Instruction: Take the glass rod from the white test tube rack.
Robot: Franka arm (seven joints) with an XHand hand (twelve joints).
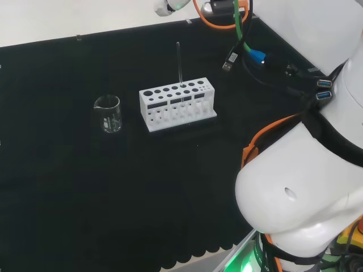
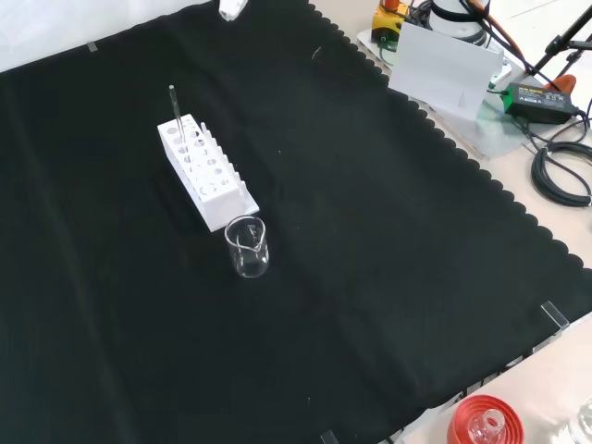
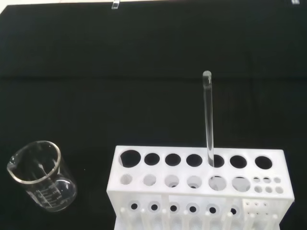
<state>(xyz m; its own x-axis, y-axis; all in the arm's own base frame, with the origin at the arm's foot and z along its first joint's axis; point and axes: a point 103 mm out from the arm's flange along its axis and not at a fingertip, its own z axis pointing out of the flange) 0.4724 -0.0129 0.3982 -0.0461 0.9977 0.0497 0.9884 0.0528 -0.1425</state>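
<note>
The white test tube rack (image 1: 178, 104) stood on the black cloth (image 1: 113, 192), and the glass rod (image 1: 178, 61) rose upright out of one of the holes in its back row, as the head view showed it. From the wrist view the rod (image 3: 208, 117) sat in the fifth large hole of the far row, counting from the beaker's side, its rounded top well above the rack (image 3: 201, 187). Nothing touched the rod.

A clear glass beaker (image 1: 108, 113) stood just beside the rack's end, to the left of it in the head view and apart from it. In the front view the same beaker (image 2: 247, 247) stood at the rack's near end, spout turned toward the camera, with the rack (image 2: 203, 169) running away up and to the left and the rod (image 2: 176, 113) at its far end. The beaker (image 3: 42, 175) looked empty in the wrist view, with printed marks on its wall.

The arm's big white links (image 1: 306, 181) bulked at the right of the head view, with orange and black cables around them. I could not tell how the hand's fingers stood.

At the bottom edge of the front view, off the cloth, a red ribbed ring stand (image 2: 485, 423) held a piece of clear glassware.
</note>
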